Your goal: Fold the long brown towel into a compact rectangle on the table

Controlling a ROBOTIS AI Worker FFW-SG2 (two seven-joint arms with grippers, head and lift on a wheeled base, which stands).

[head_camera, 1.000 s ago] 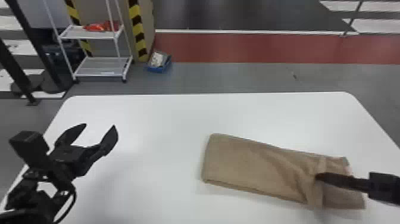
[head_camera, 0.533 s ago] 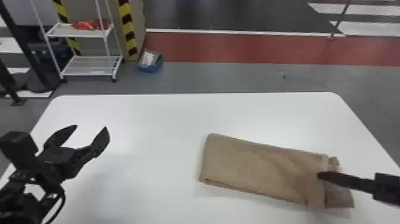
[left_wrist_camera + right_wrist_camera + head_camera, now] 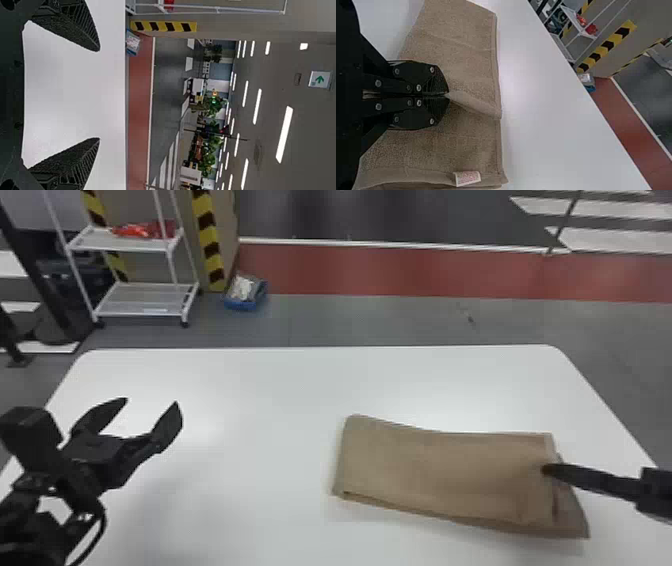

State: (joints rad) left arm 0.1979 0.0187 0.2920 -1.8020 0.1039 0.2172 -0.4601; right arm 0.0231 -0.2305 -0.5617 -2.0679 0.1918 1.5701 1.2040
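The long brown towel of soft, nubby cloth (image 3: 440,475) is lying folded on the smooth white table (image 3: 250,490), stretching from beneath the black, two-fingered right pincer (image 3: 449,95) away to its left. That right pincer is nipping a small ridge (image 3: 472,105) of cloth between its fingertips. The black left pincer (image 3: 151,402) is hovering above the table, its fingers parting wide and gripping nothing — well apart from the towel.

The main risk is probably coming from that nip: if the right pincer is lifting or sliding before fully letting go, it could be dragging the upper layer (image 3: 480,480) with it and pulling the fold askew. The ridge, running from its fingertips to the hem (image 3: 497,79), could be setting into a crease and keeping the rectangle from lying flat. Beneath and on the near side of the right pincer, a corner of the lower layer (image 3: 575,525) is poking out — any further fold could be carrying that mismatch along.

The count is coming to one towel, bearing one white label (image 3: 467,178); two pincers, each having two fingers; one table; and, standing beyond the pincers, one white metal cart (image 3: 122,305) and one blue box (image 3: 242,305).
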